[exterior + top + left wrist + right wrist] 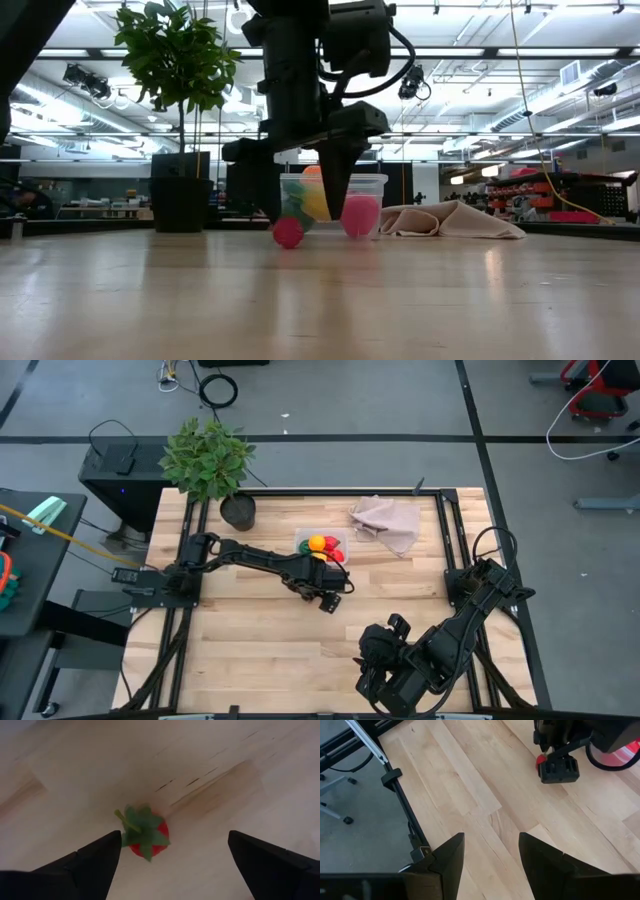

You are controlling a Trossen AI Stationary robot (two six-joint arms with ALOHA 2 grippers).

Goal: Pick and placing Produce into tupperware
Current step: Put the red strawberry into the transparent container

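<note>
**Left claw poised over the last loose strawberry**

The table (260,650) is light wood, with the left arm stretched across its middle and the right arm folded back at the near right corner. The tupperware (322,546) sits toward the far side, just beside the left arm's wrist, with yellow, orange and red produce already in it. A cloth (388,523) lies to its right and a plant (208,460) stands at the far left corner.

The step in hand looks like the pick of the strawberry (145,836), which lies on bare wood just in front of the box, leaf cap turned up toward the wrist camera. To do it well, the left gripper (175,865) should centre first: in the wrist view the berry lies closer to one finger than the other, so a small sideways shift before closing would keep it from being nudged and rolling away. Then it should come straight down until the tips straddle the body below the leaves, and close gently, as the toy is round and likely to squirt out.

The left arm reaches out with the wrist pointing down, its claw released and spread wide either side of the berry, not touching it. The right gripper (487,865) is held high over empty wood, fingers parted and holding nothing.
</note>
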